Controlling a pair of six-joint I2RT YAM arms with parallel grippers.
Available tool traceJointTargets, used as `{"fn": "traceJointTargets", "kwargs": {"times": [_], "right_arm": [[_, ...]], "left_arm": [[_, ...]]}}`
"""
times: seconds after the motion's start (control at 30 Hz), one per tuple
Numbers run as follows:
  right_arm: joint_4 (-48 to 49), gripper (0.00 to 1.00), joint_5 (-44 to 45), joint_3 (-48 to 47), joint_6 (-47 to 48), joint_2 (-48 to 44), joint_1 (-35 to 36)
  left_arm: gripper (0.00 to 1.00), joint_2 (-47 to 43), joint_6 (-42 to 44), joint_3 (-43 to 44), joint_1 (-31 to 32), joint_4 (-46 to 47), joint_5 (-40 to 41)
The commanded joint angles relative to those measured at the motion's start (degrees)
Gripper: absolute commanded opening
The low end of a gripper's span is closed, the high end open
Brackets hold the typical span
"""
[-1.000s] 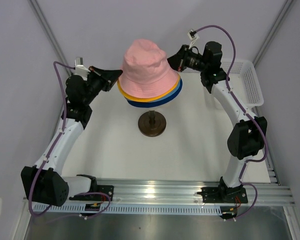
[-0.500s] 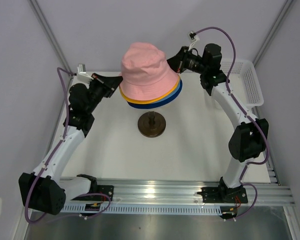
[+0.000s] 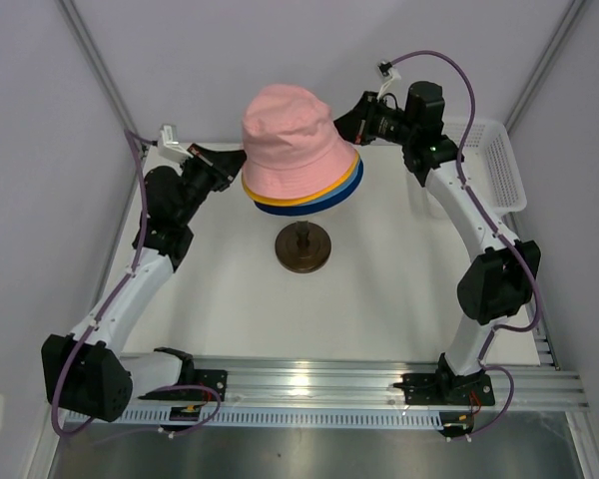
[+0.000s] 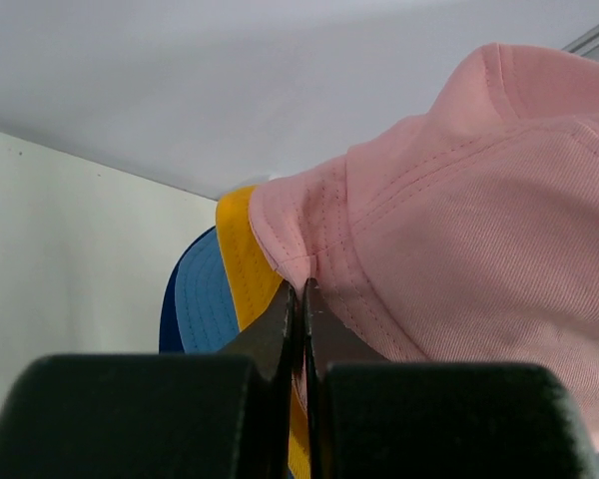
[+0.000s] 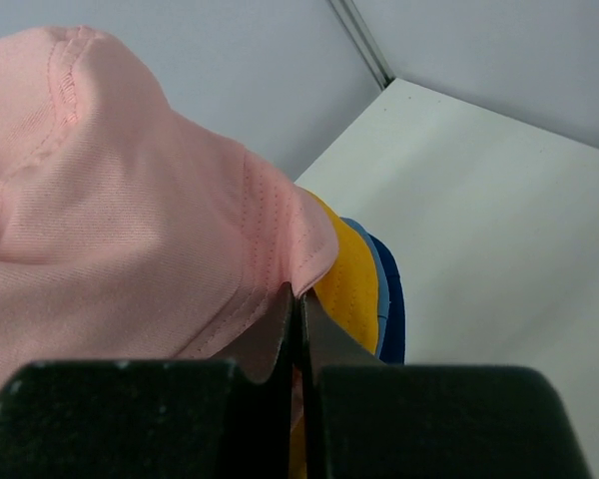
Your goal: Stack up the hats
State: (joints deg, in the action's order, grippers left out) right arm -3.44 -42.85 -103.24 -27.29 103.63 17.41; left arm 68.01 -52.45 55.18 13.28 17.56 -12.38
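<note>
The desk [image 3: 379, 299] fills the top view, white, with a mesh basket [image 3: 499, 165] at its 2 o'clock edge. Above its middle, toward 12 o'clock, the hats sit stacked: the pink hat [image 3: 292, 140] on top, then yellow [image 3: 309, 199], light blue [image 3: 344, 188] and dark blue [image 3: 285, 209] brims showing only as thin crescents along the near edge. What carries the stack is hidden under the fabric; a dark round base [image 3: 303, 247] with a short post stands on the desk just below it, at 6 o'clock from the stack.

The left tool [image 3: 238, 160] meets the pink brim at 9 o'clock, the right tool [image 3: 351, 118] at about 2 o'clock. In each wrist view the fingers are pressed together with a fold of pink brim caught between them, so both tools are closed on the pink hat at opposite edges.

The hats look light, soft and floppy: the brim puckers where it is pinched, and the crown holds only a loose dome. The stitched brim edge is the natural hold, since it is flat and thin enough for closed fingers. My judgement is that one pinch would let the hat sag and swing, while two opposite pinches keep the brim spread. Cotton twill should not slip much, but a shallow bite at the very hem could pull free.
</note>
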Motion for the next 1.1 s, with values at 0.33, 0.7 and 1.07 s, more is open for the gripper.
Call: {"fn": "traceJointTargets", "kwargs": {"times": [0.33,0.7,1.07], "right_arm": [[-16.77,0.25,2.42,2.43,4.26,-7.03,-0.18],[-26.61,0.99,14.0,1.65,10.41,-13.1,-2.02],[-33.91,0.99,25.27,-1.0,10.59,-19.87,-8.44]], "left_arm": [[0.41,0.98,23.62,11.41,2.19,-30.56,-4.41],[0.83,0.82,27.22,23.75,2.1,-36.99,5.34],[0.91,-2.88,29.5,24.27,1.93,-37.94,11.83]]}}
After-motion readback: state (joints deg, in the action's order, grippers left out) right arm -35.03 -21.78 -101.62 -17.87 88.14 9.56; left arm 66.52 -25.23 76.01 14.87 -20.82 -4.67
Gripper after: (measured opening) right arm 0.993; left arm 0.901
